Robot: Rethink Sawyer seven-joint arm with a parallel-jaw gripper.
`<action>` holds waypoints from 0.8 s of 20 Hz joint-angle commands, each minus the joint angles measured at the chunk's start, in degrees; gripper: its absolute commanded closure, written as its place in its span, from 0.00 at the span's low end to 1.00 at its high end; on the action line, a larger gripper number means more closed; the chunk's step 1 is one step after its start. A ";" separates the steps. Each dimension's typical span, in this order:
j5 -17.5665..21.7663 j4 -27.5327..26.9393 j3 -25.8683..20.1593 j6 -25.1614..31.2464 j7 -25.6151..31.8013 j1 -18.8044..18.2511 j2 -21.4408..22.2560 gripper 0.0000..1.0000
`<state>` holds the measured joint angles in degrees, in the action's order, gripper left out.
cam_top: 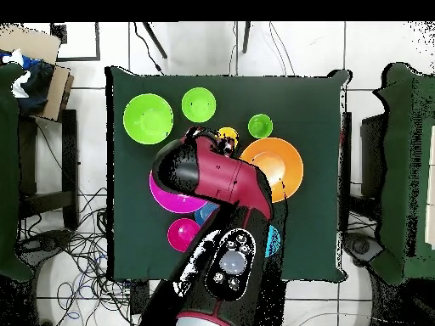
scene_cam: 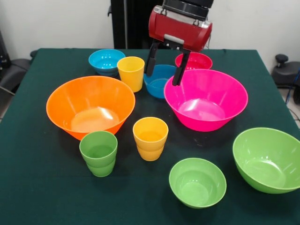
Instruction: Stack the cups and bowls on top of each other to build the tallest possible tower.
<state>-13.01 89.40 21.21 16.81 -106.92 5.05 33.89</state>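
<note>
Front view is showing the gripper (scene_cam: 165,65) hanging open above the far middle of the green table (scene_cam: 37,187), its two dark fingers (scene_cam: 151,58) spread apart and holding nothing. The darker blue bowl (scene_cam: 159,80) is sitting right below and behind those fingers, showing between them. The right-hand finger in this picture is crossing in front of the far rim of the large hot pink bowl (scene_cam: 206,99), while the small red-pink bowl (scene_cam: 194,61) is peeking out just behind it. The yellow cup (scene_cam: 131,73) is standing just to the picture's left of the gripper, beside the darker blue bowl, and the light blue bowl (scene_cam: 106,61) is sitting beyond that cup. The large orange bowl (scene_cam: 90,105) is resting nearer the camera on the left. In front of it the green cup (scene_cam: 99,153) and the orange-yellow cup (scene_cam: 150,138) are standing side by side, well apart from the gripper. The small lime green bowl (scene_cam: 197,182) and the large lime green bowl (scene_cam: 268,159) are lying nearest the camera on the right. Every piece is standing upright on its own, nothing stacked.

In the overhead view the red arm (cam_top: 223,182) is covering the middle of the table, hiding the gripper and much of the pink bowl.
</note>
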 commanded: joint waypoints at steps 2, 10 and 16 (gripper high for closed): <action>1.60 3.48 -9.88 1.70 -4.22 -2.81 -0.23 0.00; 3.84 10.06 -11.40 6.21 -1.20 -3.68 7.28 0.00; 5.53 10.55 -9.07 6.25 -1.30 -1.91 7.98 0.00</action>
<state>-12.99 94.99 17.16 17.28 -106.92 1.76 40.76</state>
